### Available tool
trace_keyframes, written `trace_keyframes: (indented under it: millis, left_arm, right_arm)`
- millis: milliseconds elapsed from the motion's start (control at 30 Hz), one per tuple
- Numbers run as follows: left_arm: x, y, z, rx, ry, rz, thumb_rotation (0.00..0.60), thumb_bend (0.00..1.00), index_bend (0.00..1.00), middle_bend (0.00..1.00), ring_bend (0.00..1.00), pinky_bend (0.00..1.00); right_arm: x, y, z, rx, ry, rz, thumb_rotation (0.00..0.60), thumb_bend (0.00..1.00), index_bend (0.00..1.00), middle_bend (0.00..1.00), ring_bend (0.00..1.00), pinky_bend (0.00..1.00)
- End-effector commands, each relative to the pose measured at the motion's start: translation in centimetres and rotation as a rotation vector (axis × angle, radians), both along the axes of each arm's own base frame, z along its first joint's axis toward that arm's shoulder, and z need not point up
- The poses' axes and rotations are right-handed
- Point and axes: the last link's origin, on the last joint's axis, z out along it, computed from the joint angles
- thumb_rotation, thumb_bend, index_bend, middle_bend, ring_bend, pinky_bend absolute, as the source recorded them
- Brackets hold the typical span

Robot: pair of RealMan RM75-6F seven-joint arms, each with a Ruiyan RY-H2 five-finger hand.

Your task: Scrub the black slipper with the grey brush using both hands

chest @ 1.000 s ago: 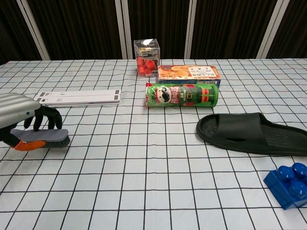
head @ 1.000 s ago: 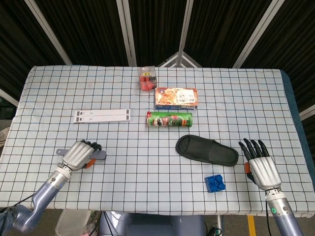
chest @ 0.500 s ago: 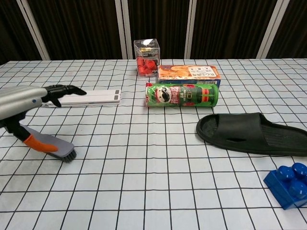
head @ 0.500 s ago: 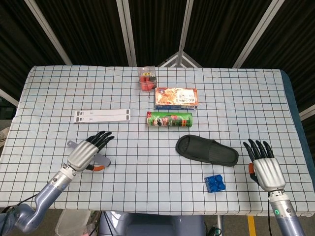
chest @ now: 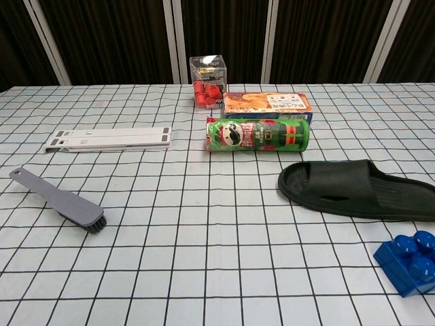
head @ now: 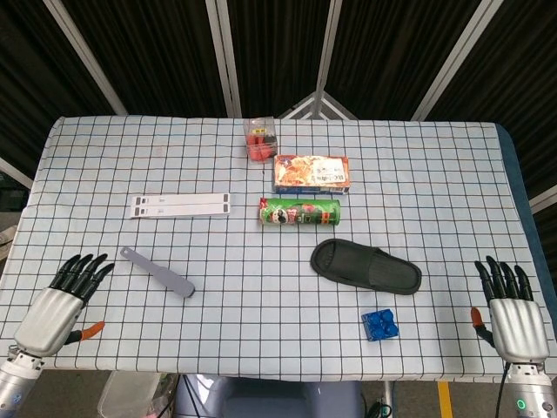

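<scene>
Grey brush (head: 158, 272), black slipper (head: 365, 266), blue block (head: 380, 325), black-gridded white tablecloth (head: 261, 313).

Bright, even overhead light, faint shadows, both views sharp.

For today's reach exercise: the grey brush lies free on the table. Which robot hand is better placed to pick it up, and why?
The left robot hand. It is open at the table's near left corner, on the same side as the grey brush. The right robot hand sits at the near right, to the right of the black slipper.
</scene>
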Motion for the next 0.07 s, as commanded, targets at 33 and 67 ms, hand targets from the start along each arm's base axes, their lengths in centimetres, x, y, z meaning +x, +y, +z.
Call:
trace_keyframes:
  millis: [33, 67]
  left_arm:
    - [-0.59, 0.20, 0.56, 0.062, 0.031, 0.038, 0.600, 0.04, 0.00, 0.00, 0.00, 0.01]
    - [-0.73, 0.40, 0.47, 0.062, 0.034, 0.046, 0.600, 0.04, 0.00, 0.00, 0.00, 0.01]
  right_arm:
    - [0.12, 0.18, -0.12, 0.005, 0.004, 0.008, 0.600, 0.45, 0.00, 0.00, 0.00, 0.00]
    - [0.08, 0.15, -0.24, 0.011, 0.005, 0.007, 0.600, 0.45, 0.00, 0.00, 0.00, 0.00]
